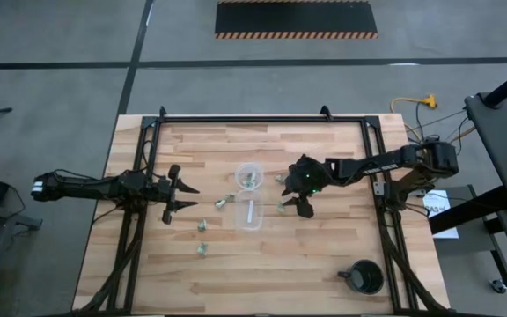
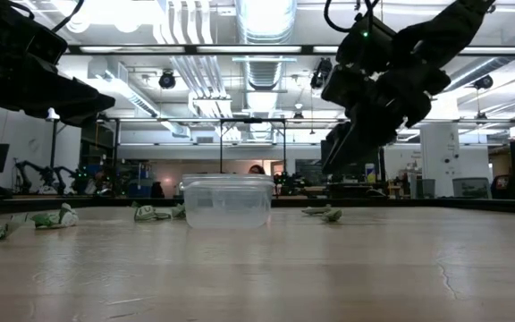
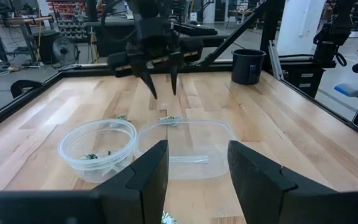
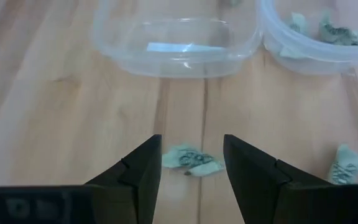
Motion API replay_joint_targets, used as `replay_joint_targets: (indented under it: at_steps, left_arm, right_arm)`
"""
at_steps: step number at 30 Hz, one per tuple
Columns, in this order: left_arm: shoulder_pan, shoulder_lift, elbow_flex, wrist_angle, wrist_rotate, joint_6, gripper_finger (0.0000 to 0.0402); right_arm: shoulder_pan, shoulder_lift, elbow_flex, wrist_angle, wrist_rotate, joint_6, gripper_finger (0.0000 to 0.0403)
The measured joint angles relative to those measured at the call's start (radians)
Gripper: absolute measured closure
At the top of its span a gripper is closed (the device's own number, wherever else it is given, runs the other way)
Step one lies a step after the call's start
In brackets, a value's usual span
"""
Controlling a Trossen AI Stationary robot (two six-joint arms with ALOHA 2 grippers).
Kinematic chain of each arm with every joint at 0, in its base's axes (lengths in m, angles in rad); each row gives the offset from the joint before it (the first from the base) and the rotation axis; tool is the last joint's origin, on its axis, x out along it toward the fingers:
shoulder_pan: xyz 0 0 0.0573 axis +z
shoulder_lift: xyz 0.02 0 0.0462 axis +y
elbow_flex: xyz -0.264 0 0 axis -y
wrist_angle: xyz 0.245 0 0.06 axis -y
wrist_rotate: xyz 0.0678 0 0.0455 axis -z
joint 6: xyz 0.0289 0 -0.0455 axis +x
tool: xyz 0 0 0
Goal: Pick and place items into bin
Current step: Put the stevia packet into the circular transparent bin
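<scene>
The bin (image 1: 249,176) is a small round clear tub at the table's middle, with a few pale green bits in it (image 4: 328,28). More items lie loose on the wood: one (image 4: 191,162) just ahead of and below my right gripper (image 4: 191,144), one (image 4: 344,165) beside it, and others (image 1: 221,203) (image 1: 202,226) on the left. My right gripper (image 1: 294,195) hangs open above the table (image 2: 347,152), slanting down; its fingers stand on either side of the item without touching it. My left gripper (image 1: 183,195) waits open at the left (image 3: 194,155).
A clear rectangular container (image 1: 250,214) with a white strip in it stands just nearer than the bin. A black round cup (image 1: 364,277) with a handle sits at the near right. A dark frame (image 1: 262,117) borders the table's far edge and sides.
</scene>
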State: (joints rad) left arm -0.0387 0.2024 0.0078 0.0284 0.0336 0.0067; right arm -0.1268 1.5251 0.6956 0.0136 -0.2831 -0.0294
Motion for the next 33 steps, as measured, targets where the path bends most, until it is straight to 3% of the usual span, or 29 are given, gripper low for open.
replay_joint_targets:
  at_steps: [24,33]
  left_arm:
    - [0.000,0.000,0.000,0.000,0.000,0.000,0.0253]
    - [0.000,0.000,0.000,0.000,0.000,0.000,0.0253]
  right_arm:
    - [0.007,0.248,0.069,0.047,-0.017,-0.002,0.0241]
    - [0.006,0.268,0.104,-0.021,-0.019,-0.019,0.0241]
